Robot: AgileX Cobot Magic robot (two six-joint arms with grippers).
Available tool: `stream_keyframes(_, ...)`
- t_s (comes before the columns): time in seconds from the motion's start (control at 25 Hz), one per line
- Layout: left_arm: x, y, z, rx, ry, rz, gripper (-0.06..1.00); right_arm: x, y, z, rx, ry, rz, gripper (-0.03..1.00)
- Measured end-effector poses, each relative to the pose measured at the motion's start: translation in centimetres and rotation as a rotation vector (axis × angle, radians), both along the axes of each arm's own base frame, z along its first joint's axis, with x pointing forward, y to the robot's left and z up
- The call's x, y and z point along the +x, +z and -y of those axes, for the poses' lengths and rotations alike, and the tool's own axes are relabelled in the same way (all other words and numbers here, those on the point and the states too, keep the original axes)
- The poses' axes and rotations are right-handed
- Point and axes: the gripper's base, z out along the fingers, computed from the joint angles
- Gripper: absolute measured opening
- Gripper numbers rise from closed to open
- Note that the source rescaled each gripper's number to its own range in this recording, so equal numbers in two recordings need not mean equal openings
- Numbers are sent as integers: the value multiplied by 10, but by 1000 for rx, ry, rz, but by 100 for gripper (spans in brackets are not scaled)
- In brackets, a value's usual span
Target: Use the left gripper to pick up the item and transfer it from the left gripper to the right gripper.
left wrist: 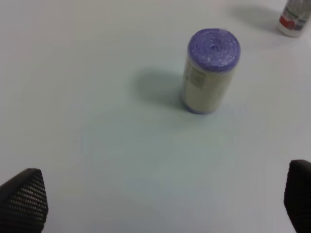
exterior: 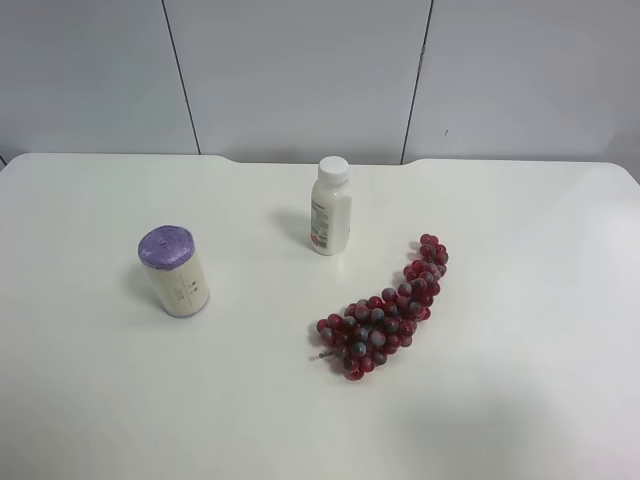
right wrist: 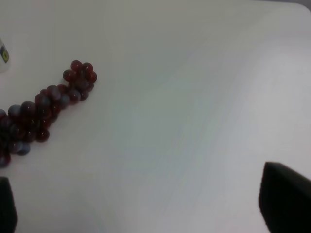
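Nothing is done yet: the canister [exterior: 175, 272] stands upright on the table [exterior: 540, 400], untouched, with the left gripper [left wrist: 160, 201] (jaws spread wide, empty) short of it and the right gripper [right wrist: 146, 206] equally open, so pickup and handover both remain.

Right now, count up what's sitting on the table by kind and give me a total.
Canister with purple lid: 1
White bottle: 1
Bunch of red grapes: 1
Total: 3
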Motion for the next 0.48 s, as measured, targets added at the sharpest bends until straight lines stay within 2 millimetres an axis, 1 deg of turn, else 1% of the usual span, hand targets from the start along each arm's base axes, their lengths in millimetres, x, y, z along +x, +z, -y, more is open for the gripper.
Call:
stream_keyframes(0.08,12,11,0,5,-11,-47,99,0,0,0,0,0,0,100)
stream_keyframes(0.2,38,21,1,22,-37,-140,99,0,0,0,0,0,0,100)
stream_keyframes(0.36,68,26,4,42,-93,-229,99,0,0,0,0,0,0,100)
stream_keyframes(0.48,92,23,10,88,-147,-308,99,0,0,0,0,0,0,100)
